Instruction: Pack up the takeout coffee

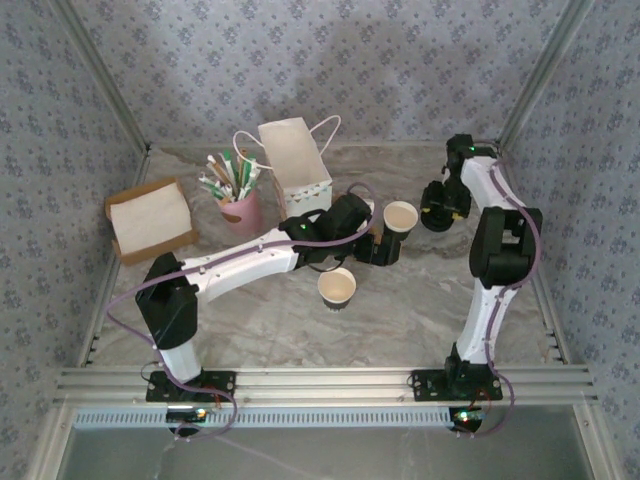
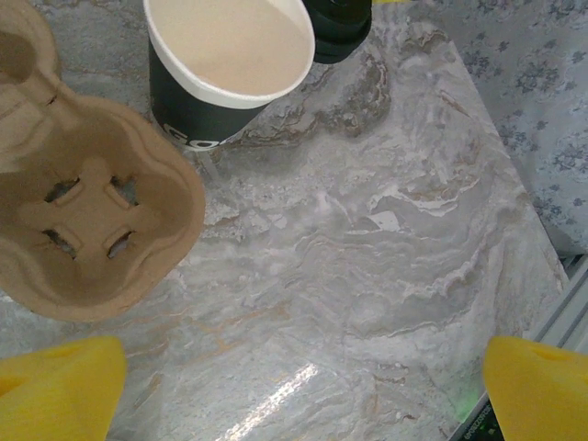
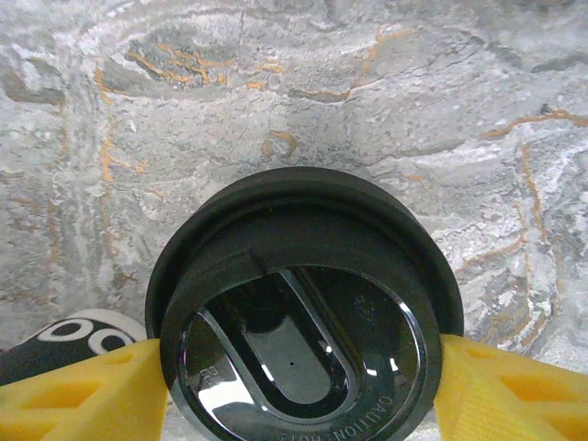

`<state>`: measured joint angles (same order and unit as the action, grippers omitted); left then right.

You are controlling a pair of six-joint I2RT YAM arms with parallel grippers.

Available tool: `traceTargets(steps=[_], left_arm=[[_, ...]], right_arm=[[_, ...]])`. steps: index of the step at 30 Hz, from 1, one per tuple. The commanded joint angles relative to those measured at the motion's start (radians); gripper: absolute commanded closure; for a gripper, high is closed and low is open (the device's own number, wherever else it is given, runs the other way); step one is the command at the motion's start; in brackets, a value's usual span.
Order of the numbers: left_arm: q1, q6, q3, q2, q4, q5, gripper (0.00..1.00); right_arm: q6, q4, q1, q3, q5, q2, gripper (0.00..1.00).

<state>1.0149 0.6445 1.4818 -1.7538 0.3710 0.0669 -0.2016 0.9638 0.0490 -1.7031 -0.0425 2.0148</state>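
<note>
Your cup [image 1: 337, 287] stands lidless at centre frame in the top view. Light, thin paper, it should crush easily: pinch gently under the rolled rim. Right gripper [image 3: 301, 390] clamps the lid [image 3: 303, 322] by its edges; left gripper [image 2: 299, 395] gapes wide, empty.

Open desk [image 1: 400, 325] is left near and right. The far left is blocked by box [image 1: 150, 220], straw cup [image 1: 240, 208] and bag [image 1: 295, 165]; the centre by the left arm [image 1: 240, 262] and tan cup [image 1: 337, 287].
</note>
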Motion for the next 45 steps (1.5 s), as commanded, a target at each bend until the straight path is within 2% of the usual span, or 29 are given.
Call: traceTargets(steps=[1,2,5,8,10,14,19,26,36,42,45], left_arm=[[0.005,0.018,0.012,0.01,-0.043,0.028,0.01],[0.005,0.022,0.022,-0.001,-0.049,0.034,0.02],[0.005,0.052,0.044,-0.035,-0.091,0.053,0.06],[0.012,0.122,0.039,-0.077,-0.169,0.07,0.16],[0.03,0.16,0.022,-0.095,-0.224,0.057,0.2],[0.072,0.21,-0.017,-0.126,-0.333,0.022,0.28],[0.096,0.249,-0.065,-0.148,-0.418,-0.003,0.4],[0.156,0.292,-0.103,-0.193,-0.524,-0.074,0.43],[0.186,0.327,-0.002,-0.369,-0.581,-0.072,0.53],[0.183,0.305,0.072,-0.446,-0.574,-0.048,0.52],[0.18,0.302,0.077,-0.46,-0.606,-0.032,0.48]], right_arm=[[-0.037,-0.052,0.033,0.096,-0.032,-0.114,0.28],[-0.053,-0.059,0.033,0.117,0.026,-0.137,0.28],[-0.055,-0.049,0.052,0.161,-0.036,-0.162,0.28],[-0.073,-0.076,0.049,0.253,-0.001,-0.243,0.28],[-0.077,-0.079,0.046,0.312,-0.023,-0.299,0.28],[-0.09,-0.067,0.042,0.418,0.028,-0.416,0.28],[-0.095,-0.042,0.044,0.502,0.001,-0.504,0.28],[-0.111,-0.014,0.05,0.606,-0.047,-0.544,0.28],[-0.126,-0.023,0.103,0.626,-0.121,-0.551,0.28],[-0.128,-0.025,0.121,0.628,-0.143,-0.547,0.28],[-0.128,-0.03,0.129,0.634,-0.155,-0.547,0.28]])
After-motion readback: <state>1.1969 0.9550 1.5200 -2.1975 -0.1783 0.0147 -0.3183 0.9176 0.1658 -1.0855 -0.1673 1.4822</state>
